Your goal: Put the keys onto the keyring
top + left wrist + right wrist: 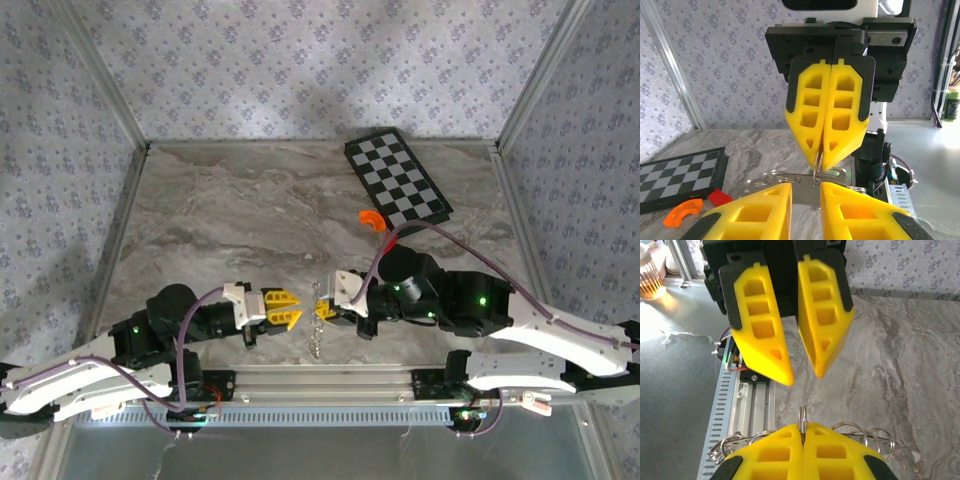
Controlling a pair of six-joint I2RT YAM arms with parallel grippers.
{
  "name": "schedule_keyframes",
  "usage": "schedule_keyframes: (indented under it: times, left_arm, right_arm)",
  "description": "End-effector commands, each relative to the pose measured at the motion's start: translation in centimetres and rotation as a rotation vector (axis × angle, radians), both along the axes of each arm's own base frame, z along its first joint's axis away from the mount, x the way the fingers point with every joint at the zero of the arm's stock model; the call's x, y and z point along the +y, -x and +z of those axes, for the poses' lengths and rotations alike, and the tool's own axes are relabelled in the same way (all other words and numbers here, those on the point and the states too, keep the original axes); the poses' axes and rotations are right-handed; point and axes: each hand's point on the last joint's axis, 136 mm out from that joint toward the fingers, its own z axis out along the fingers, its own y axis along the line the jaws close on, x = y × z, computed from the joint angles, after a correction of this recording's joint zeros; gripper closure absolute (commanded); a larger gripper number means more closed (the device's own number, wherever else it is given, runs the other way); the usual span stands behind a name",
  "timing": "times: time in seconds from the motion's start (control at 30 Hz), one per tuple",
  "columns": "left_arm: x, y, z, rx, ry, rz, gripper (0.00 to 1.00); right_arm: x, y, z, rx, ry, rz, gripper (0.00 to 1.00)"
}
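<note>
Jaws of the right gripper (820, 159) are pressed flat together, pinching one thin wire loop of the limp, silvery, glinting keyring (802, 416). Its other loops spread to either side over the grey marbled tabletop (230, 220). Facing it, tip to tip and just apart, the left gripper (802, 376) stands narrowly parted, holding nothing. Well beyond lie a small orange curved plastic piece (372, 220) and a black-and-white checkered board (398, 177).

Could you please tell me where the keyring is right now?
In the top view, the keyring sits by the table's near edge, pinched in the shut right end effector, with the open left end effector facing it from the left.
</note>
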Motion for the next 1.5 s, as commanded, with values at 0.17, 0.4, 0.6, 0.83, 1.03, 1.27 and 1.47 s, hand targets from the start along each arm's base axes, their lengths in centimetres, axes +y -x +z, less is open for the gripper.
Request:
schedule_keyframes:
  times: [0.17,0.4,0.6,0.83,1.03,1.27,1.47]
  left_arm:
    - [-0.3,0.5,-0.3,-0.018,-0.073,-0.036,0.68]
    - [-0.9,0.0,-0.5,-0.009,-0.078,-0.016,0.67]
    - [-1.5,-0.4,-0.8,-0.010,-0.079,-0.006,0.70]
    - [-1.6,-0.8,-1.1,-0.018,-0.083,0.014,0.80]
    - [-1.7,-1.0,-1.8,-0.021,-0.097,0.024,0.95]
    - [-1.7,-1.2,-1.2,-0.038,-0.065,0.033,1.00]
    - [-1.2,-2.0,-0.5,-0.040,-0.010,0.088,1.00]
  right_arm:
    - [-0.1,-0.3,0.5,-0.040,0.030,-0.004,1.00]
    - [0.4,-0.3,0.0,-0.042,0.047,0.007,1.00]
    - [0.9,-0.1,-0.3,-0.043,0.054,0.021,1.00]
    - [1.6,0.1,-0.4,-0.037,0.049,0.040,1.00]
    - [1.8,0.2,-0.4,-0.030,0.048,0.050,1.00]
    - [1.6,0.5,-0.6,-0.021,0.045,0.058,1.00]
    - [1.3,0.6,-0.9,0.000,0.047,0.047,1.00]
